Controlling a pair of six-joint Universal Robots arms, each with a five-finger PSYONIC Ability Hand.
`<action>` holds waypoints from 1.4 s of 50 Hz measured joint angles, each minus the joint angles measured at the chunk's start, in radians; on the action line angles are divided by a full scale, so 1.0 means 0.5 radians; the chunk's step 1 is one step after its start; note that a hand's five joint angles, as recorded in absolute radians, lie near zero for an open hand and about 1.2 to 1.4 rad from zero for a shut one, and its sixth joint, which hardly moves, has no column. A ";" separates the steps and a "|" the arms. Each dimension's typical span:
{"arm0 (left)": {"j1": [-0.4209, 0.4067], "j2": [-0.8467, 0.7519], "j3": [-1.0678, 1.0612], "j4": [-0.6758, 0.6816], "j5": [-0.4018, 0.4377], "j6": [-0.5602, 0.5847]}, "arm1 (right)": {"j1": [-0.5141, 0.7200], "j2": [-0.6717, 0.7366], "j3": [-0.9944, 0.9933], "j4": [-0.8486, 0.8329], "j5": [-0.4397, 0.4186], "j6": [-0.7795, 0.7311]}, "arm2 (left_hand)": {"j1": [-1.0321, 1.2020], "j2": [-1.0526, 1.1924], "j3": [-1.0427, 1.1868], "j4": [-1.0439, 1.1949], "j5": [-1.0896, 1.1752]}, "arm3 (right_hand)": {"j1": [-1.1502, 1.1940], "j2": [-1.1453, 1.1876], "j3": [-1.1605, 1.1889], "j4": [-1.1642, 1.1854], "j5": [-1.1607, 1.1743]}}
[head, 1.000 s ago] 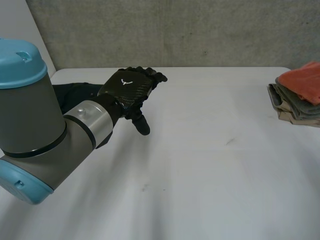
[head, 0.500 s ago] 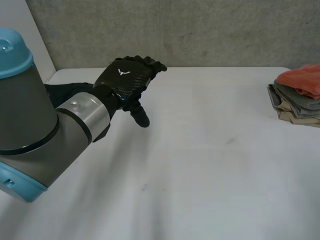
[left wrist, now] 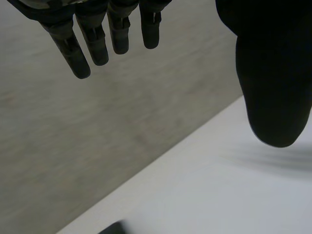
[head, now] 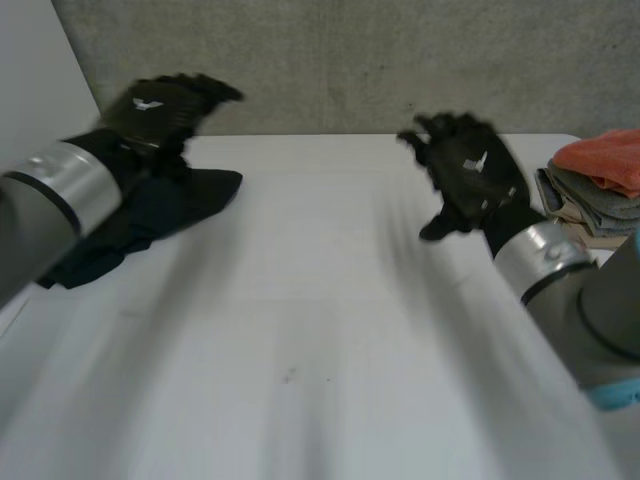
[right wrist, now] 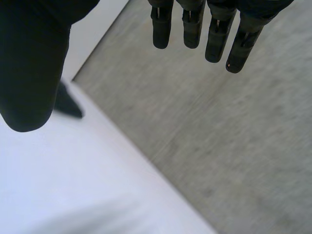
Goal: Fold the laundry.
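A dark garment (head: 150,215) lies crumpled at the far left of the white table (head: 320,330). My left hand (head: 160,105) hovers open above its far edge, holding nothing; in the left wrist view its fingers (left wrist: 97,44) hang straight with the thumb (left wrist: 273,87) apart. My right hand (head: 470,175) floats open over the right half of the table, empty. The right wrist view shows its straight fingers (right wrist: 195,29) and thumb (right wrist: 29,68), with a tip of the dark garment (right wrist: 68,105) beyond the thumb.
A stack of folded clothes (head: 600,190), orange on top of grey and beige, sits at the table's far right edge. A grey concrete wall (head: 380,60) runs behind the table.
My left hand has swung left and up, off the middle, uncovering the dark garment. My right arm has come into the head view from the right.
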 measured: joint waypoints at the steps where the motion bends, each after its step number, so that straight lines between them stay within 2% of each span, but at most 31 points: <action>1: 0.119 -0.031 0.005 0.047 0.000 0.012 | 0.030 0.022 0.079 0.003 0.000 -0.059 | 0.000 0.000 0.000 0.000 0.000 | 0.000 0.000 0.000 0.000 0.000; 2: 0.119 -0.031 0.005 0.047 0.000 0.012 | 0.030 0.022 0.079 0.003 0.000 -0.059 | 0.000 0.000 0.000 0.000 0.000 | 0.000 0.000 0.000 0.000 0.000; 4: 0.320 -0.135 0.029 0.162 0.000 0.065 | 0.035 0.042 0.163 0.004 0.003 -0.156 | 0.000 0.000 0.000 0.000 0.000 | 0.000 0.000 0.000 0.000 0.000; 7: 0.521 -0.301 0.079 0.286 0.001 0.194 | 0.022 0.049 0.224 0.004 0.010 -0.247 | 0.000 0.000 0.000 0.000 0.000 | 0.000 0.000 0.000 0.000 0.000; 10: 0.615 -0.402 0.115 0.336 0.002 0.291 | 0.014 0.051 0.254 0.004 0.012 -0.286 | 0.000 0.000 0.000 0.000 0.000 | 0.000 0.000 0.000 0.000 0.000; 11: 0.723 -0.551 0.173 0.383 0.003 0.446 | 0.005 0.051 0.287 0.004 0.015 -0.320 | 0.000 0.000 0.000 0.000 0.000 | 0.000 0.000 0.000 0.000 0.000; 14: 0.770 -0.632 0.205 0.394 0.003 0.537 | 0.002 0.051 0.302 0.004 0.016 -0.330 | 0.000 0.000 0.000 0.000 0.000 | 0.000 0.000 0.000 0.000 0.000; 15: 0.838 -0.816 0.287 0.395 -0.005 0.765 | -0.005 0.050 0.329 0.004 0.018 -0.340 | 0.000 0.000 0.000 0.000 0.000 | 0.000 0.000 0.000 0.000 0.000; 17: 0.853 -0.885 0.322 0.390 -0.011 0.852 | -0.007 0.049 0.340 0.004 0.018 -0.341 | 0.000 0.000 0.000 0.000 0.000 | 0.000 0.000 0.000 0.000 0.000; 19: 0.876 -1.065 0.414 0.374 -0.036 1.058 | -0.014 0.048 0.362 0.003 0.016 -0.340 | 0.000 0.000 0.000 0.000 0.000 | 0.000 0.000 0.000 0.000 0.000; 23: 0.884 -1.247 0.517 0.362 -0.083 1.215 | -0.024 0.048 0.377 0.003 0.013 -0.337 | 0.039 0.018 0.015 0.019 0.008 | 0.000 0.000 0.000 0.000 0.000; 25: 0.883 -1.333 0.570 0.361 -0.116 1.252 | -0.028 0.049 0.381 0.003 0.012 -0.335 | 0.523 0.464 0.417 0.426 0.405 | 0.000 0.000 0.000 0.000 0.000; 26: 0.883 -1.355 0.584 0.361 -0.125 1.257 | -0.029 0.049 0.382 0.003 0.012 -0.334 | 0.523 0.464 0.417 0.426 0.405 | 0.000 0.000 0.000 0.000 0.000; 27: 0.880 -1.382 0.601 0.366 -0.139 1.255 | -0.030 0.049 0.383 0.003 0.013 -0.333 | 1.055 0.892 0.875 0.892 0.777 | 0.000 0.000 0.000 0.000 0.000; 29: 0.865 -1.414 0.619 0.388 -0.166 1.229 | -0.031 0.050 0.384 0.003 0.015 -0.333 | 1.723 1.527 1.504 1.528 0.779 | 0.000 0.000 0.000 0.000 0.000; 30: 0.851 -1.419 0.619 0.408 -0.182 1.201 | -0.031 0.050 0.384 0.003 0.015 -0.333 | 1.900 1.818 1.776 1.805 0.779 | 0.000 0.000 0.000 0.000 0.000; 32: 0.810 -1.390 0.597 0.456 -0.212 1.132 | -0.035 0.051 0.384 0.003 0.019 -0.334 | 1.921 1.939 1.907 1.941 0.779 | 0.000 0.000 0.000 0.000 0.000; 34: 0.785 -1.363 0.578 0.482 -0.226 1.092 | -0.037 0.051 0.384 0.003 0.021 -0.335 | 1.930 1.967 1.939 1.973 0.779 | 0.000 0.000 0.000 0.000 0.000; 38: 0.585 -1.058 0.358 0.660 -0.280 0.804 | -0.072 0.049 0.376 0.001 0.031 -0.335 | 1.946 1.979 1.955 1.982 0.779 | 0.000 0.000 0.000 0.000 0.000; 42: 0.468 -0.868 0.223 0.734 -0.285 0.661 | -0.095 0.048 0.367 0.001 0.036 -0.332 | 1.949 1.979 1.956 1.982 0.779 | 0.000 0.000 0.000 0.000 0.000; 43: 0.369 -0.759 0.138 0.755 -0.266 0.579 | -0.103 0.048 0.363 0.000 0.038 -0.332 | 1.950 1.982 1.958 1.986 0.779 | 0.000 0.000 0.000 0.000 0.000; 48: -0.051 -0.452 -0.153 0.745 -0.103 0.340 | -0.179 0.036 0.326 0.000 0.081 -0.325 | 1.950 1.985 1.963 1.990 0.779 | 0.000 0.000 0.000 0.000 0.000; 51: -0.352 -0.332 -0.340 0.672 0.121 0.229 | -0.222 0.024 0.294 0.001 0.127 -0.323 | 1.950 1.985 1.963 1.990 0.779 | 0.000 0.000 0.000 0.000 0.000; 56: -0.694 -0.275 -0.508 0.538 0.404 0.161 | -0.265 0.013 0.257 0.005 0.180 -0.324 | 1.950 1.985 1.963 1.990 0.779 | 0.000 0.000 0.000 0.000 0.000; 60: -0.848 -0.280 -0.543 0.462 0.483 0.164 | -0.287 0.009 0.240 0.017 0.198 -0.325 | 1.944 1.983 1.961 1.988 0.785 | 0.000 0.000 0.000 0.000 0.000; 61: -0.876 -0.284 -0.541 0.444 0.479 0.168 | -0.290 0.009 0.237 0.022 0.200 -0.325 | 1.672 1.686 1.671 1.704 1.201 | 0.000 0.000 0.000 0.000 0.000; 62: -0.892 -0.287 -0.534 0.432 0.454 0.173 | -0.292 0.009 0.236 0.028 0.201 -0.325 | 1.483 1.527 1.515 1.527 1.260 | 0.000 0.000 0.000 0.000 0.000; 64: -0.890 -0.294 -0.504 0.419 0.350 0.185 | -0.294 0.009 0.234 0.042 0.200 -0.323 | 1.023 1.058 1.054 1.072 0.993 | 0.000 0.000 0.000 0.000 0.000; 65: -0.890 -0.294 -0.504 0.419 0.350 0.185 | -0.294 0.009 0.234 0.042 0.200 -0.323 | 1.023 1.058 1.054 1.072 0.993 | 0.000 0.000 0.000 0.000 0.000; 68: -0.776 -0.305 -0.429 0.439 0.044 0.205 | -0.291 0.012 0.236 0.058 0.196 -0.319 | 0.592 0.602 0.600 0.593 0.547 | 0.000 0.000 0.000 0.000 0.000; 70: -0.692 -0.316 -0.384 0.461 -0.117 0.220 | -0.288 0.013 0.237 0.061 0.196 -0.318 | 0.472 0.466 0.461 0.448 0.406 | 0.000 0.000 0.000 0.000 0.000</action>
